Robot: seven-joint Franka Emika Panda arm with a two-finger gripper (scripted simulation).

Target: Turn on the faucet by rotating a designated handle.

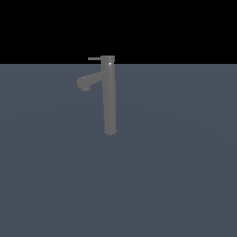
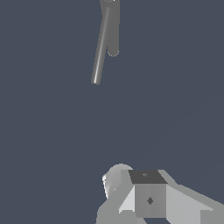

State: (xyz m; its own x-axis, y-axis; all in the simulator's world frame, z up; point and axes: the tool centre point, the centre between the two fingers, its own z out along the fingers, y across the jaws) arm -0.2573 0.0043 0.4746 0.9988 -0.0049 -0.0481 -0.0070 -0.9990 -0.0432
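Faucet (image 2: 113,26) top cut off; fingers unseen.

Robot arm's grey links (image 2: 151,197) show, fingers unseen.

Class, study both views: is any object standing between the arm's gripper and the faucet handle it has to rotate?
Nothing visible does. In the wrist view, only bare dark surface lies between the gripper and the handle. The exterior view shows the faucet standing alone, its handle pointing to that view's left above the spout; the arm is out of frame there.
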